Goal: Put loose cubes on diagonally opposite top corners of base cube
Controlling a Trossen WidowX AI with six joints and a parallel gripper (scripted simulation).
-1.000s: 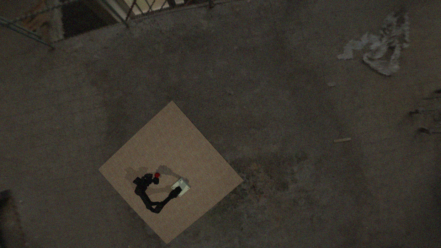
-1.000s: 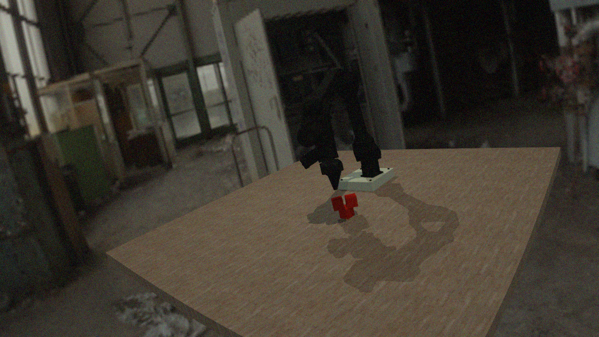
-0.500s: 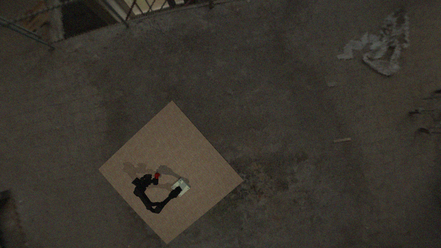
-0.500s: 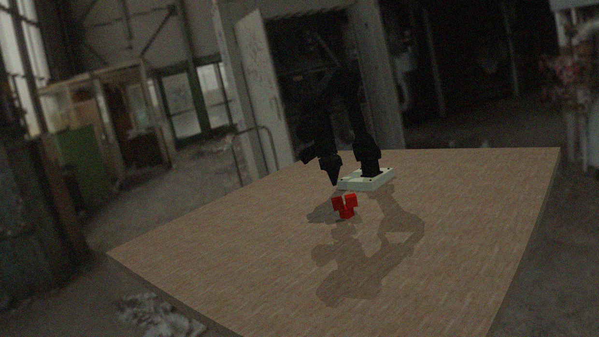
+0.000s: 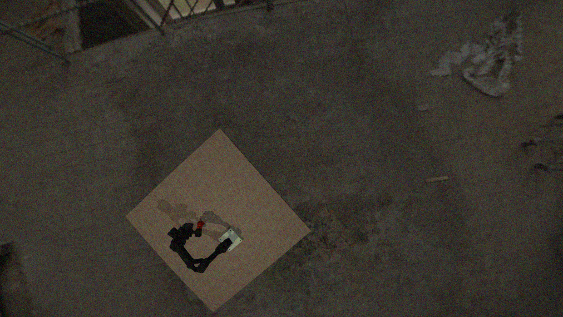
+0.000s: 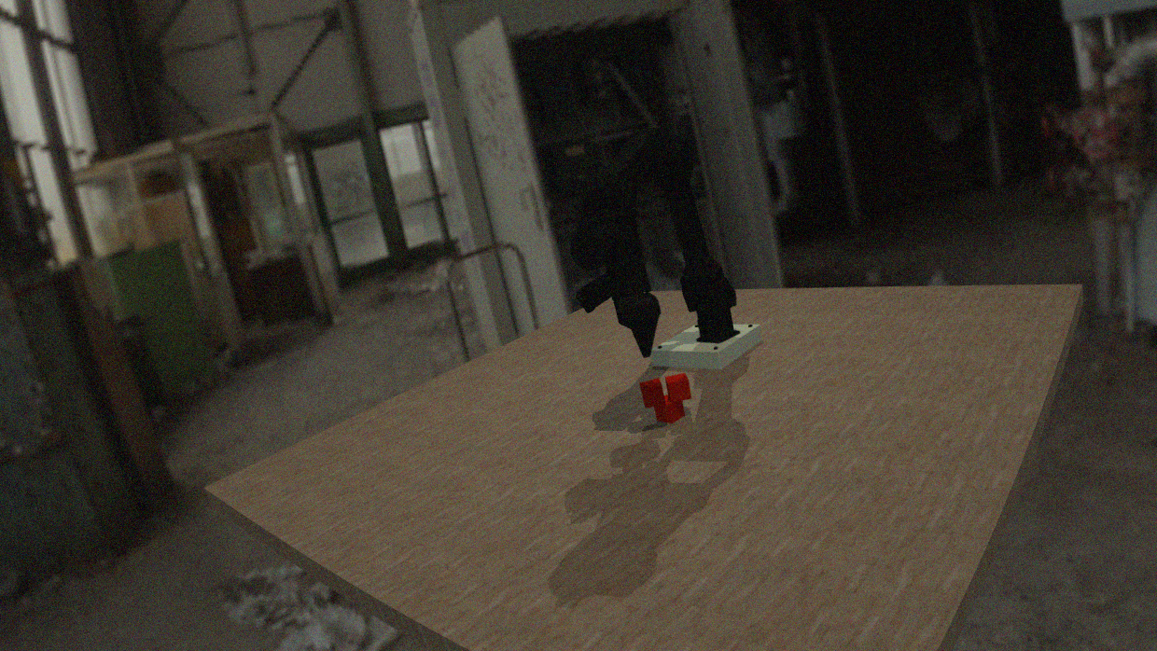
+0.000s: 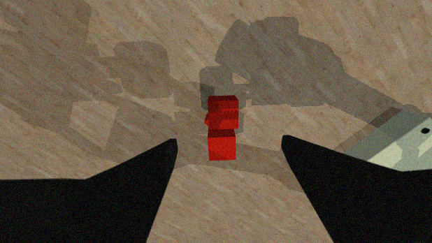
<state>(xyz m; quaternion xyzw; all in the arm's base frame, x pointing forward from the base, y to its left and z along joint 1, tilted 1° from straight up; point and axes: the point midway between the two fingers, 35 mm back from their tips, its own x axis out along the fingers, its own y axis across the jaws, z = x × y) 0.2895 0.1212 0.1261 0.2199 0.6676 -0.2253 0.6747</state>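
Observation:
Two loose red cubes sit on opposite top corners of the red base cube point(image 6: 669, 412), overhanging it. In the exterior view, one loose cube point(image 6: 651, 393) is at the left and the other loose cube point(image 6: 679, 387) at the right, with a narrow gap between them. Both look about level. In the wrist view, the near loose cube point(image 7: 222, 148) and the far loose cube point(image 7: 227, 123) hide most of the base cube. My gripper point(image 7: 228, 142) is open and empty, its fingers wide apart and clear of the cubes. In the exterior view its tips are above and behind them.
The arm's pale mounting plate point(image 5: 235, 237) point(image 6: 684, 356) point(image 7: 391, 155) is beside the stack on the wooden table point(image 5: 220, 169) point(image 6: 453, 477). The arm arches from that plate to the gripper. Shadows of the arm fall around the cubes.

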